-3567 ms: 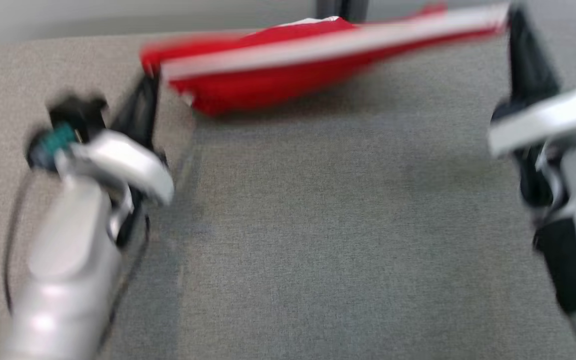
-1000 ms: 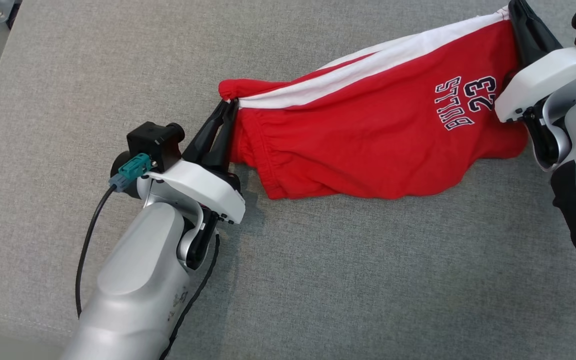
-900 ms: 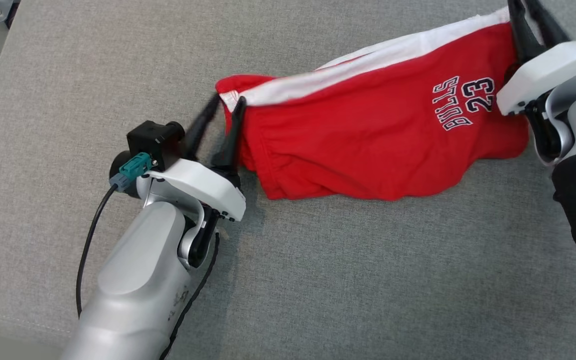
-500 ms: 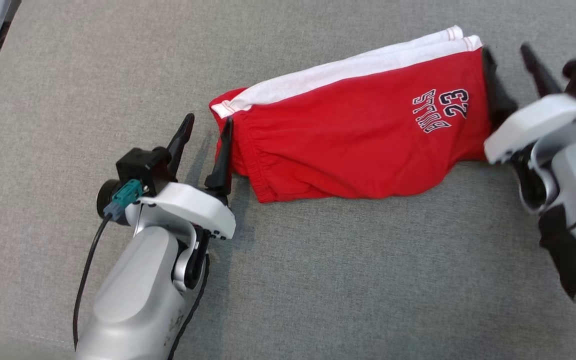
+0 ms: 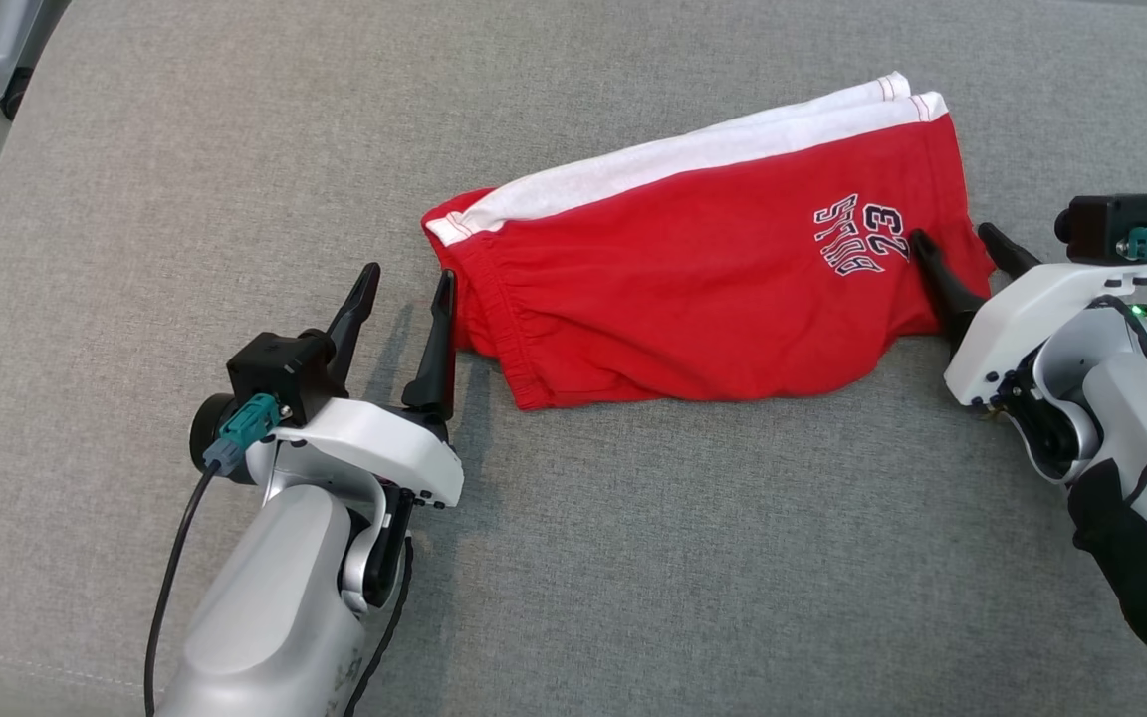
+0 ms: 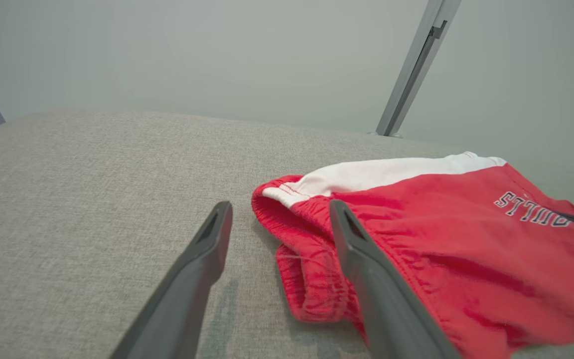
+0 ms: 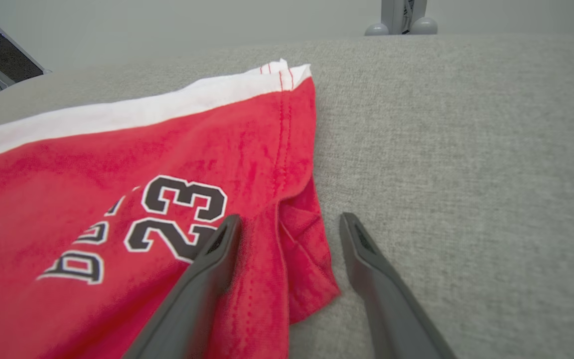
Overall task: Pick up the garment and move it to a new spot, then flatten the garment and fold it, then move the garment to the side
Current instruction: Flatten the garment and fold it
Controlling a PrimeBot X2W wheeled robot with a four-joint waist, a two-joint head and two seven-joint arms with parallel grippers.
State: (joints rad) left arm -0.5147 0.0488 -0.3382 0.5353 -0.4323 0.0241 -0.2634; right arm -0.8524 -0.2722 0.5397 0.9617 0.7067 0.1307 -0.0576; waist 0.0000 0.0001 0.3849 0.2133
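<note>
**Garment laid out on worktop, both grippers open at its ends**

We find the garment (image 5: 693,289), a pair of red shorts, lying across the middle of the grey fabric-covered worktop (image 5: 633,558), its long axis running from the robot's left toward the far right.

The left gripper (image 5: 410,274) stands at the waistband (image 5: 494,309) end with its fingers apart. One finger is over bare worktop and the other sits just beside the gathered edge; we cannot tell whether it touches. The right gripper (image 5: 952,234) stands at the leg end, fingers likewise apart and straddling the near corner of the hem (image 7: 287,129). One finger is above the print (image 5: 857,234), the other above the worktop. Neither gripper clamps the cloth.

We judge that one gripper at each end suits a garment set down stretched lengthwise, and that the flattening step is now in hand.

Condition of the garment:
- The cloth is red with a white stripe (image 5: 693,154) along the far edge, where two white layers show at the far right corner. We take the shorts to lie doubled, one leg on the other.
- The dark numerals and lettering are outlined in white and read sideways from the head view.
- The waistband is puckered and slightly raised.
- The near edge bulges in a soft curve and the hem corner is curled under, so the garment is not yet flat.
</note>
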